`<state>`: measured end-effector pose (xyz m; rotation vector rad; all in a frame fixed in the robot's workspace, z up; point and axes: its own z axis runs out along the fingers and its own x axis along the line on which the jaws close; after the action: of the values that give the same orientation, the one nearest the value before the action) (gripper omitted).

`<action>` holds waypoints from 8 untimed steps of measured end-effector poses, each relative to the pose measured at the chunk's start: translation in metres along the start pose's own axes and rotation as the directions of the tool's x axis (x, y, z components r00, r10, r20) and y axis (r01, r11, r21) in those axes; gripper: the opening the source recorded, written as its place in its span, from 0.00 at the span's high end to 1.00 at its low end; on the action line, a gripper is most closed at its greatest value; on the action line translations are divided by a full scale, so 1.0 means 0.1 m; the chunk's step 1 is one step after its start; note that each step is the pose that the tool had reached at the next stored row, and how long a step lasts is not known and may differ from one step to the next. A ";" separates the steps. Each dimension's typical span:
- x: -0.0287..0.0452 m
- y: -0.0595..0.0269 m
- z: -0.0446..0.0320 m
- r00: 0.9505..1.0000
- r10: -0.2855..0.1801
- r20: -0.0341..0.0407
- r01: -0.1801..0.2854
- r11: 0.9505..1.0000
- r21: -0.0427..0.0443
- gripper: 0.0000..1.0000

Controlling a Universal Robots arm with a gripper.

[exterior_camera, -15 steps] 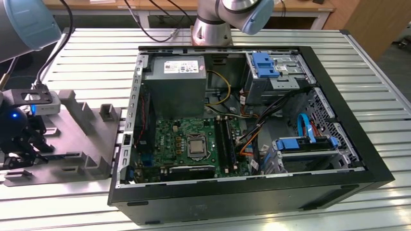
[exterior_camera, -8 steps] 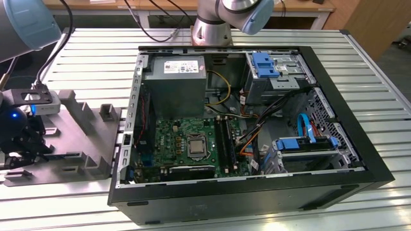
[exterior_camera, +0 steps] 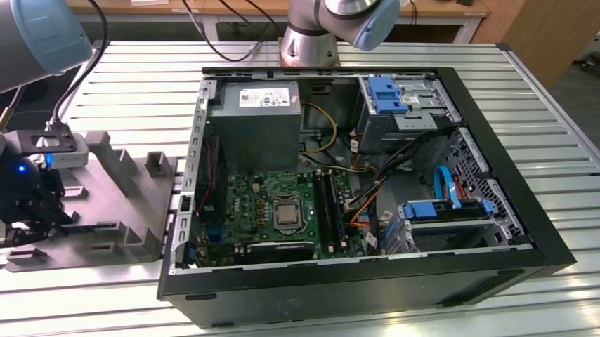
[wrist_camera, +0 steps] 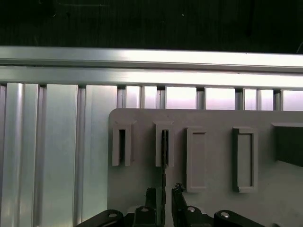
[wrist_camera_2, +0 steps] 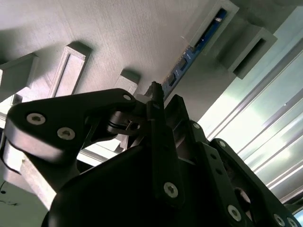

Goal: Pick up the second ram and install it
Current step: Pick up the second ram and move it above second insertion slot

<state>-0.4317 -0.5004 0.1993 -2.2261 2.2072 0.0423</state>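
Note:
The second ram (wrist_camera: pixel 164 146) is a thin dark stick standing on edge in a slotted block of the grey tray (wrist_camera: pixel 213 118). In the second wrist view the ram (wrist_camera_2: pixel 189 59) shows a bluish edge running from its slot toward the fingers. My gripper (wrist_camera: pixel 164 196) straddles its near end, one finger on each side with a slim gap, so it is mostly shut. The gripper (wrist_camera_2: pixel 165 101) hangs just above the tray (wrist_camera_2: pixel 118 38). In the exterior view the gripper (exterior_camera: pixel 33 210) is over the tray (exterior_camera: pixel 122 203) at the far left.
An open computer case (exterior_camera: pixel 356 281) lies on the slatted metal table (exterior_camera: pixel 525 84), to the exterior view's right of the tray. Inside it are the motherboard (exterior_camera: pixel 272 203) with memory slots (exterior_camera: pixel 328 200), a grey power supply (exterior_camera: pixel 253 105) and blue drive brackets (exterior_camera: pixel 386 95). The arm's base (exterior_camera: pixel 310 35) stands behind the case.

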 end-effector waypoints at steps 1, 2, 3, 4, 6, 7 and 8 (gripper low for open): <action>0.000 0.000 0.000 1.000 0.000 0.000 0.000 1.000 0.000 0.73; 0.000 0.000 0.000 1.000 0.000 0.000 0.000 1.000 0.000 0.73; 0.000 0.000 -0.001 1.000 0.000 0.000 0.000 1.000 0.000 0.73; 0.000 0.000 -0.006 1.000 0.000 0.000 0.000 1.000 -0.001 0.73; 0.000 -0.001 -0.009 1.000 0.000 0.000 0.000 1.000 0.000 0.73; -0.001 -0.001 -0.009 1.000 0.000 0.000 0.000 1.000 0.000 0.73; 0.000 -0.001 -0.009 1.000 0.000 0.000 0.000 1.000 0.000 0.73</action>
<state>-0.4316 -0.5003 0.2002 -2.2261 2.2073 0.0426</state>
